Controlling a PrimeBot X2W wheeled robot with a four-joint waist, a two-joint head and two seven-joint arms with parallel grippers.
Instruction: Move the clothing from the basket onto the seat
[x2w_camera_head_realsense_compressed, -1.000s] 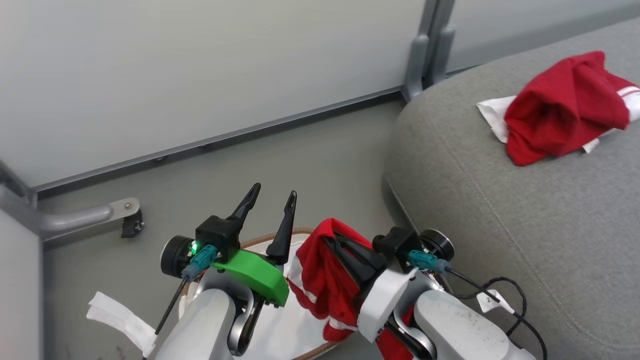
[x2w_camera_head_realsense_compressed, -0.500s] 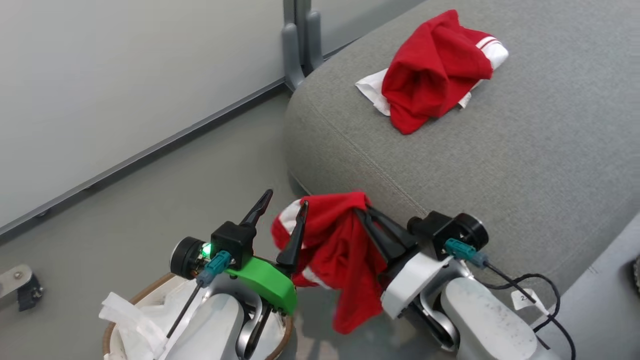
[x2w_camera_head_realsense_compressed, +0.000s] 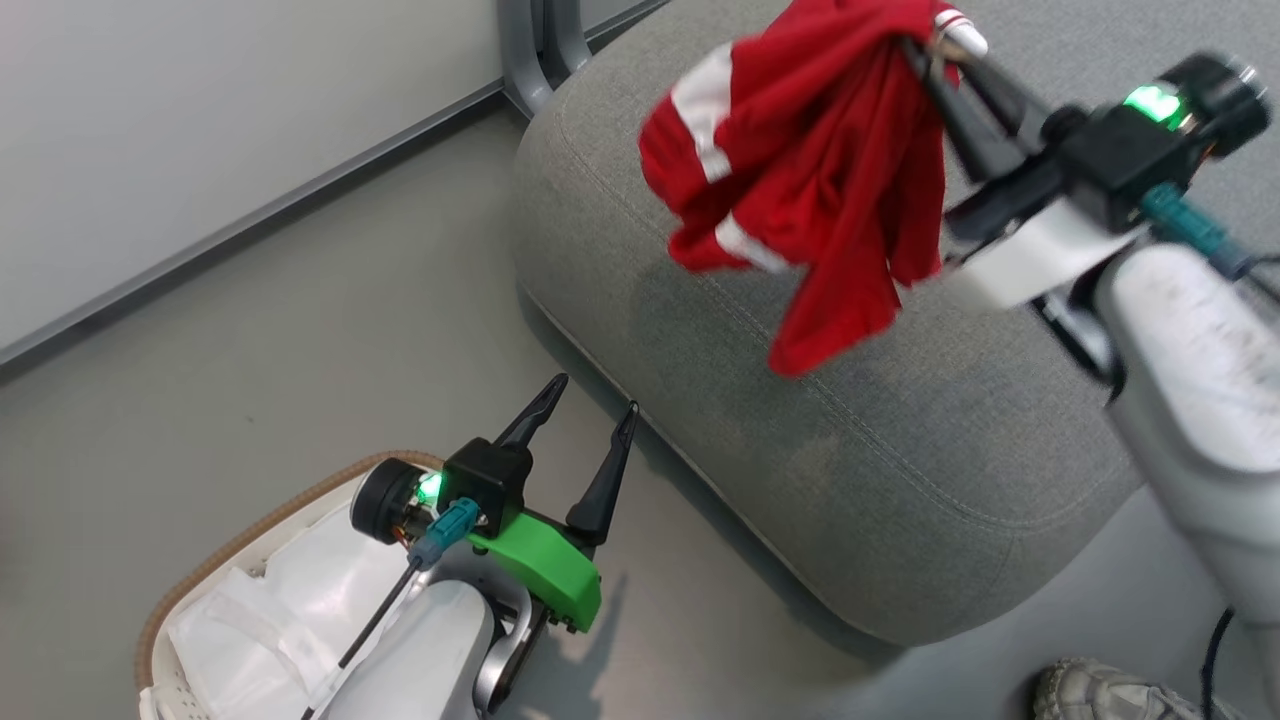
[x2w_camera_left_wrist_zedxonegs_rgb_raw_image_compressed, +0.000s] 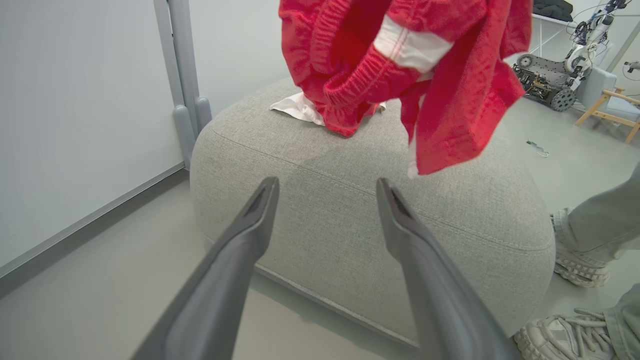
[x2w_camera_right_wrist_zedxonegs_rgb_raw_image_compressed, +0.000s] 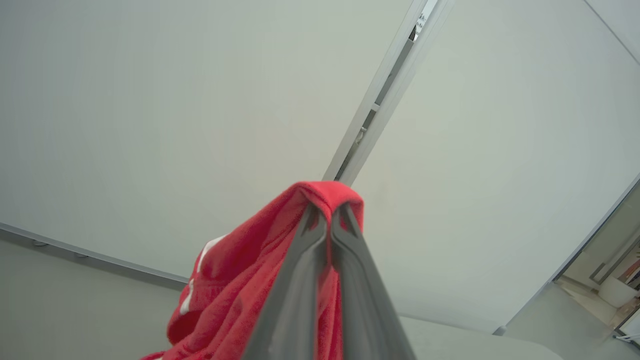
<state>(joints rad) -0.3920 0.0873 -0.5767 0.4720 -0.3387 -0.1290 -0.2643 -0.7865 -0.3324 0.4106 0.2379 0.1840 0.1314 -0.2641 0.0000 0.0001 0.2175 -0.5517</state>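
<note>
My right gripper (x2w_camera_head_realsense_compressed: 915, 55) is shut on a piece of red clothing (x2w_camera_head_realsense_compressed: 810, 170) with white stripes, which hangs in the air above the near part of the grey seat (x2w_camera_head_realsense_compressed: 850, 440). The right wrist view shows the fingertips (x2w_camera_right_wrist_zedxonegs_rgb_raw_image_compressed: 320, 220) pinched together on a fold of this garment (x2w_camera_right_wrist_zedxonegs_rgb_raw_image_compressed: 240, 300). A second red garment (x2w_camera_left_wrist_zedxonegs_rgb_raw_image_compressed: 345, 122) with a white sleeve lies further back on the seat (x2w_camera_left_wrist_zedxonegs_rgb_raw_image_compressed: 350, 210), behind the hanging one (x2w_camera_left_wrist_zedxonegs_rgb_raw_image_compressed: 450, 100). My left gripper (x2w_camera_head_realsense_compressed: 592, 400) is open and holds nothing, low over the floor beside the basket (x2w_camera_head_realsense_compressed: 250, 530). Only white lining (x2w_camera_head_realsense_compressed: 290, 610) shows in the basket.
A grey wall panel with a metal post (x2w_camera_head_realsense_compressed: 535, 50) stands behind the seat. A person's shoes (x2w_camera_left_wrist_zedxonegs_rgb_raw_image_compressed: 580, 270) and trouser leg stand at the seat's right side; one shoe (x2w_camera_head_realsense_compressed: 1100, 690) shows at the head view's bottom edge. Robot gear and a wooden chair (x2w_camera_left_wrist_zedxonegs_rgb_raw_image_compressed: 607, 110) sit far off.
The head camera has swung toward the seat. My right gripper has lifted the red garment from beside the basket up over the seat. The left gripper stays open.
</note>
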